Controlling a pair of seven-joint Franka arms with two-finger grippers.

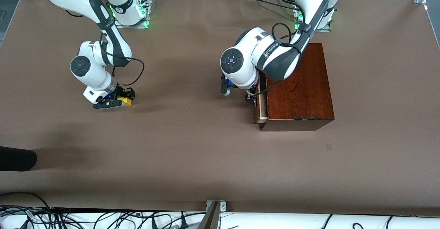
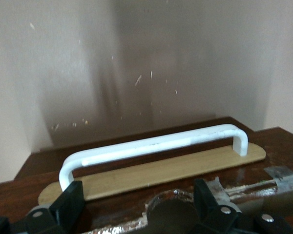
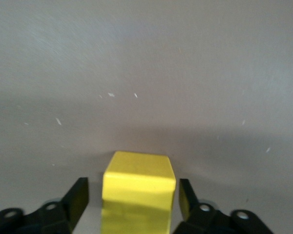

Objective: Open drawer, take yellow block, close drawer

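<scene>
Low on the counter with the right tool, toward the right arm's end. Spread wide, fingers standing off either flank of the yellow block, a sliver of bare counter showing on each side. Nothing pinched. Sitting flat on the counter squarely between those fingers, the yellow block, upright, with its top face and one side face turned to the right wrist camera. Just off the tool's tip in the front view, touching the counter only.

Well apart from there, toward the left arm's end: left tool held well above the counter, close in front of the drawer. Spread too, its black fingers set far apart, with nothing gripped between them, facing the dark reddish drawer front. Just ahead of the fingertips in the left wrist view, the white bar handle, running across on its tan backing plate; not clasped, as far as can be seen. Whether the fingertips touch the drawer front, cannot tell.

Drawer drawn out only a little from the glossy mahogany box: a narrow strip of pale wood showing between the front panel and the box. Inside of the drawer hidden from every view.

Also at the counter's edge near the front camera, toward the right arm's end, a dark rounded shape, well clear of both tools.
</scene>
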